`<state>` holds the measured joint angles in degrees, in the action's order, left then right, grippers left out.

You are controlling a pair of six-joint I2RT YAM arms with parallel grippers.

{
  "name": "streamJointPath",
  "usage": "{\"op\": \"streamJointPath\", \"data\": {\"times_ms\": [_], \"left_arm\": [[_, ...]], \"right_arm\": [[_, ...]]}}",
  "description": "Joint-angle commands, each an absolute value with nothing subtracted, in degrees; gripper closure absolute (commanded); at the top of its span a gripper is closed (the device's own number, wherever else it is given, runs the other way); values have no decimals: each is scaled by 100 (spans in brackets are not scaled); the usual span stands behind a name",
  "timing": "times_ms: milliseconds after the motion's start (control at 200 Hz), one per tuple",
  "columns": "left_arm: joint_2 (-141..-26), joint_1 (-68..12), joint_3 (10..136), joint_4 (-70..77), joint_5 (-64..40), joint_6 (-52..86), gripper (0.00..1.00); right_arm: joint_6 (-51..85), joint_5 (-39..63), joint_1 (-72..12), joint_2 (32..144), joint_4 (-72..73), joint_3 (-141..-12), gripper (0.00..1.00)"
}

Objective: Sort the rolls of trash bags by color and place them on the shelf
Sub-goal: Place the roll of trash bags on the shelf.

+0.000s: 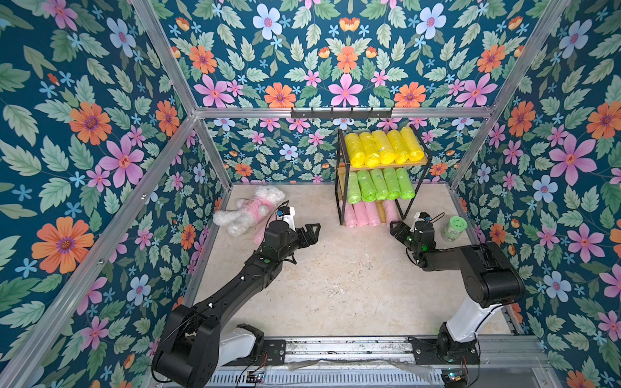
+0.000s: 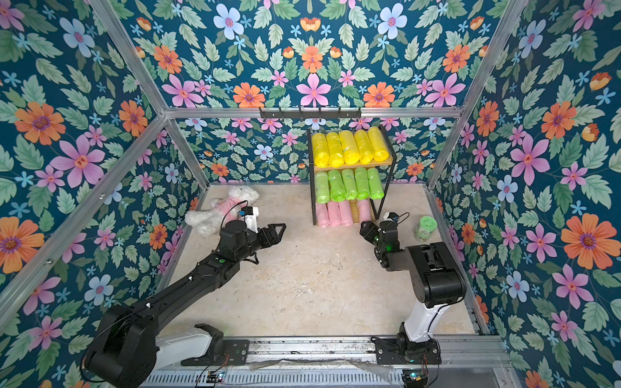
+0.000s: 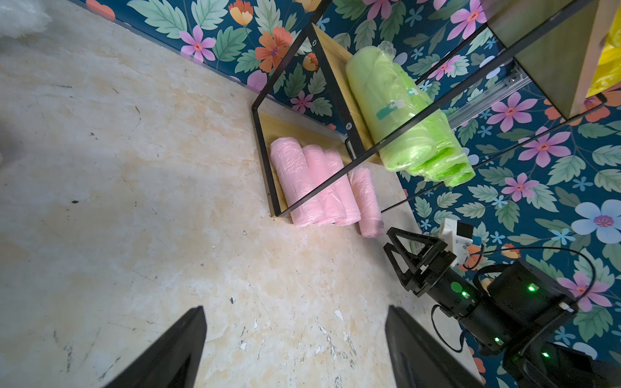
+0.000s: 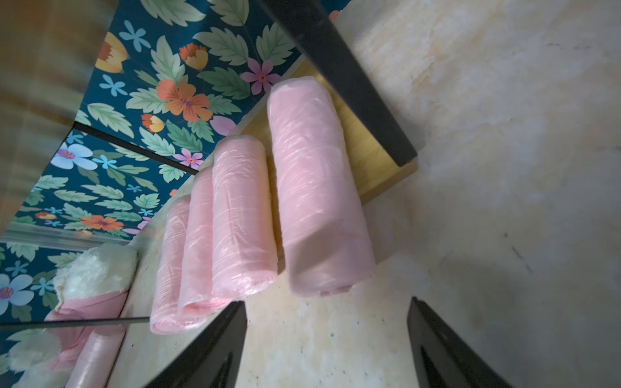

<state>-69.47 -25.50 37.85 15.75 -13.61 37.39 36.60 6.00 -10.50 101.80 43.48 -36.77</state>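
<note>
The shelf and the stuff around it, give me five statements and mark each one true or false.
1. Five bright yellow crinkly plastic rolls lie on the top board of the black-framed wooden shelf. True.
2. The light green plastic rolls fill the bottom board. False: they are on the middle board; four pale pink plastic rolls lie on the bottom one.
3. The right tool grips a pink roll. False: it is open and empty, in front of the bottom board.
4. A fifth pale pink roll lies on the beige table by the white plush toy. True.
5. The small green-lidded jar stands on the shelf. False: it stands on the table.
</note>
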Motion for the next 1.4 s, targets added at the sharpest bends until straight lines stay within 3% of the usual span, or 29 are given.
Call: {"op": "streamJointPath", "data": {"times_ms": [0,305,730,1000,1195,1395], "left_arm": [[-6952,-2549,3779,1670,-1406,3718,11],[-7004,-2549,3801,1687,-1404,3708,11],[-7105,-2549,3830,1705,-1425,3718,11],[-7143,-2549,3862,1696,-1437,3720,11],[-7178,-2548,3876,1701,-1460,3722,11],[-7181,-2549,3868,1705,-1464,3710,11]], "right_arm": [[3911,660,-1055,10371,4804,-3820,17],[4036,641,-1055,10919,4848,-4295,20],[3963,981,-1061,11215,5307,-4299,47],[3723,1311,-1072,11274,5784,-4198,55],[3548,1390,-1123,11269,5623,-4386,56],[3392,1138,-1127,11225,5258,-4541,49]]}}
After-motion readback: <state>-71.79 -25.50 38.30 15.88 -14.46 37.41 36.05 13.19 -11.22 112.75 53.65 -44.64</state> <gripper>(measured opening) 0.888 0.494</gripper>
